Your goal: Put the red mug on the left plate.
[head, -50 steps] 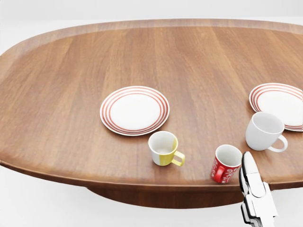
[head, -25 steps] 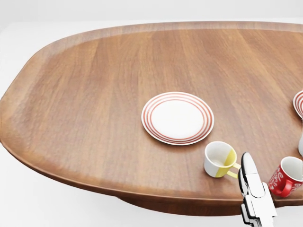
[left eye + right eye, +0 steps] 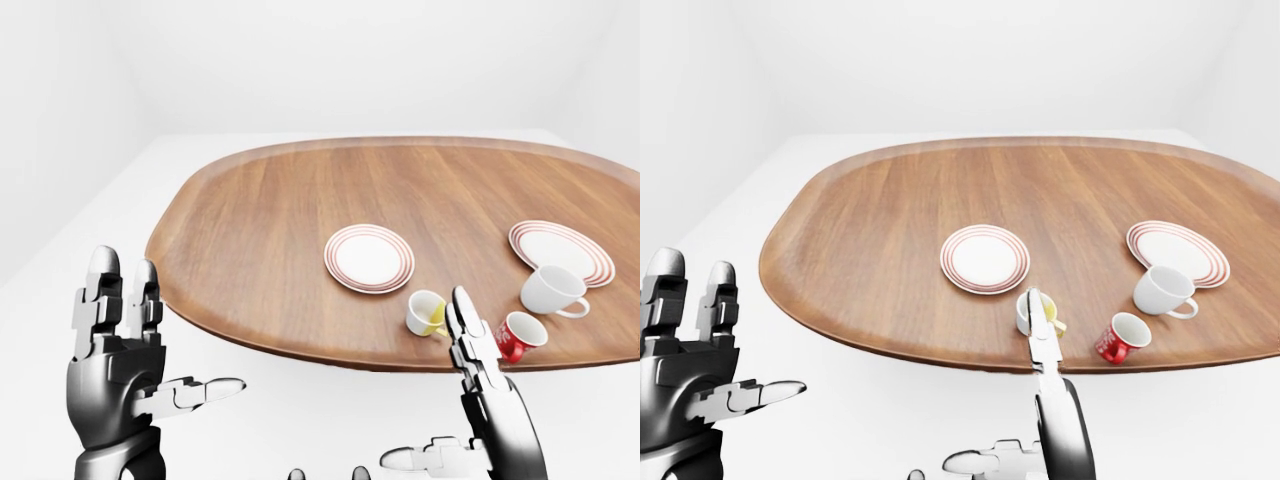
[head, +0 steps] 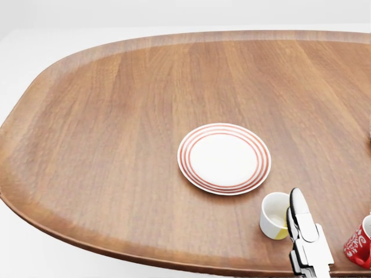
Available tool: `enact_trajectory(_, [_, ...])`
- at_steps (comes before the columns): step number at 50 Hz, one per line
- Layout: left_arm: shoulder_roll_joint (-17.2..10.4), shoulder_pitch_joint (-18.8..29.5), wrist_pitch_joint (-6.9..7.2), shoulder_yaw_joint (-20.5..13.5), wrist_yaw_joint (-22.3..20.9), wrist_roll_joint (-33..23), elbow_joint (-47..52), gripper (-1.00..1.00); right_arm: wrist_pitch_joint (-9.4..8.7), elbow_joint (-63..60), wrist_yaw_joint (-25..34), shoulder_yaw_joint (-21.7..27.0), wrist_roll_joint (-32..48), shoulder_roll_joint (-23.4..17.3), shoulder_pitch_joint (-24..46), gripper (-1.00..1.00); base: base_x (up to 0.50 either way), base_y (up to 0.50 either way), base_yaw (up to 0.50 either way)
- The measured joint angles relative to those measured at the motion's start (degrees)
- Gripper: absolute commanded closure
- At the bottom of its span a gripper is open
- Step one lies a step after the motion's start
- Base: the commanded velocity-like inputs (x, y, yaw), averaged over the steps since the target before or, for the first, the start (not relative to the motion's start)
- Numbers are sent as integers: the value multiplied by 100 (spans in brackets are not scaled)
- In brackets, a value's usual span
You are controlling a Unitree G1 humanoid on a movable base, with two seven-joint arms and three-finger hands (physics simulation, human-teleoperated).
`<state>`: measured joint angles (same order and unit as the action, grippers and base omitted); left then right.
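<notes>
Two plates and three mugs sit on the oval wooden worktop (image 3: 300, 230) in the left-eye view: the left plate (image 3: 369, 259), white with red rings, lies near the middle of the picture, and the right plate (image 3: 561, 252) lies toward the right edge. The red mug (image 3: 519, 336) stands upright near the worktop's lower rim, below the white mug (image 3: 551, 291) and to the right of the yellow mug (image 3: 427, 314), well apart from the left plate. The left hand (image 3: 125, 365) is raised at lower left, off the worktop, fingers spread wide and holding nothing. The right hand (image 3: 480, 390) rises from the bottom edge with its fingers straight and open, one fingertip overlapping the space between the yellow and red mugs, gripping nothing. In the head view the left plate fills the centre, the yellow mug sits below and right of it, partly behind a pale finger of the right hand, and the red mug is cut by the right edge. The right-eye view shows the same layout with both hands open.
</notes>
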<state>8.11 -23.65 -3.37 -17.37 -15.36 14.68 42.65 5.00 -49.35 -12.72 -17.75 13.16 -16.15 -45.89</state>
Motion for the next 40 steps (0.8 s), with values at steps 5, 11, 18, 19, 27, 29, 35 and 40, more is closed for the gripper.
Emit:
enact_trajectory(5, [-2,7,-3,8,3,-4,-5,-100,0,-3,31,-6,-45,-20,-4,-100,50,0,0])
enact_trajectory(11, [-5,10,-6,17,5,-6,-8,-100,0,-3,66,-14,-72,-28,10,-100,50,0,0])
enact_trajectory(18, [-8,14,-4,21,8,-6,-8,-100,0,-13,94,-23,-83,-31,28,-100,50,0,0])
enact_trajectory(19, [-9,14,-4,22,8,-6,-8,-100,0,-14,97,-24,-83,-31,30,-100,50,0,0])
enact_trajectory(27, [-10,12,-4,22,5,-1,-6,-100,0,-28,115,-31,-82,-33,44,-100,50,0,0])
enact_trajectory(29, [-9,12,-4,21,4,-1,-6,-100,0,-32,118,-34,-79,-34,47,-100,50,0,0])
enact_trajectory(35, [-8,31,-5,32,-5,-3,-7,-100,0,-41,117,-54,-44,-46,58,-100,50,-1,0])
enact_trajectory(40, [-9,18,-9,40,-13,0,-5,-100,0,-46,106,-72,-17,-61,47,-100,50,-2,0])
